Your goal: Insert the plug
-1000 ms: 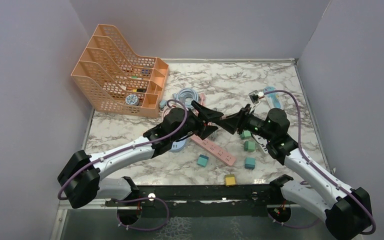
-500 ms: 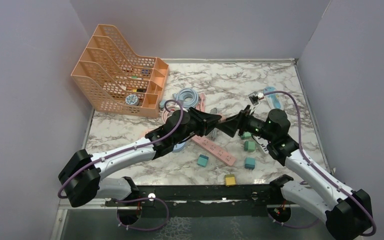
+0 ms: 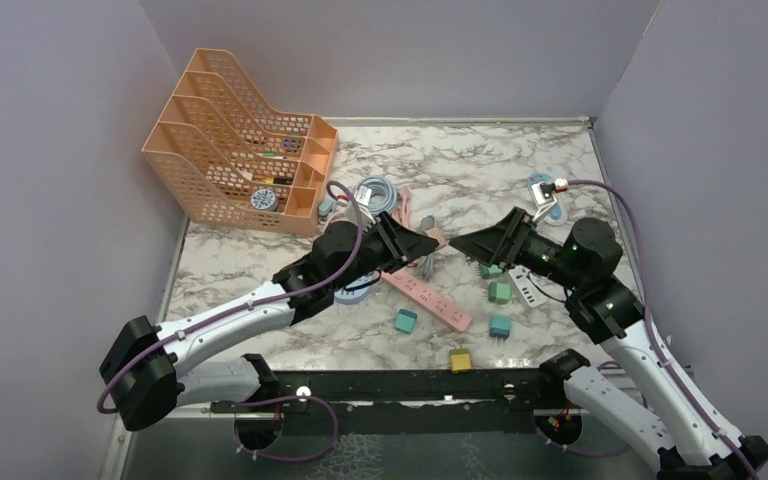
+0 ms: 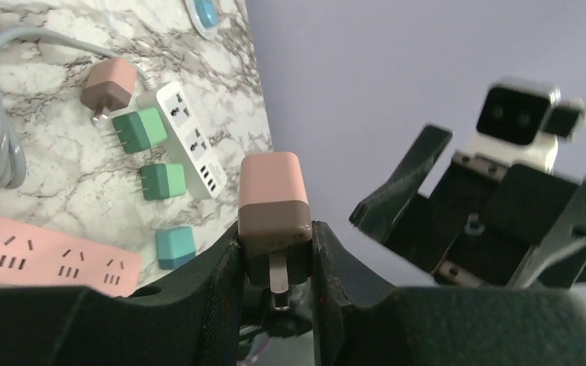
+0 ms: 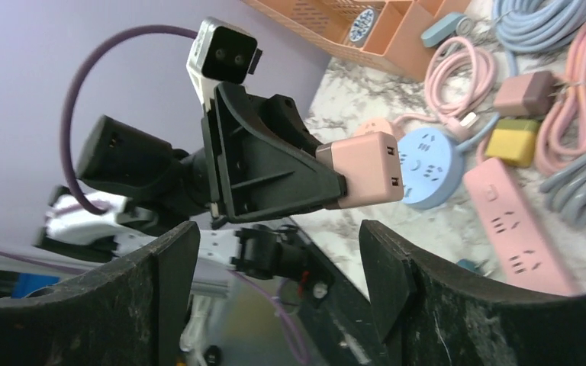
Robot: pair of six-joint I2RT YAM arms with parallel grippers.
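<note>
above the middle of the table, my left gripper (image 4: 275, 238) is pinching the pink plug (image 4: 272, 187) by its brown end, a prong pointing back toward my palm, so i judge it can't enter the pink power strip (image 3: 428, 297) as held. my right gripper (image 5: 276, 229) faces it, fingers spread wide and empty, probably to take the free pink end.

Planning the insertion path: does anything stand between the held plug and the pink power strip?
Nothing visible does. The left pincer holds the plug aloft; the pink power strip shows bare sockets.
</note>
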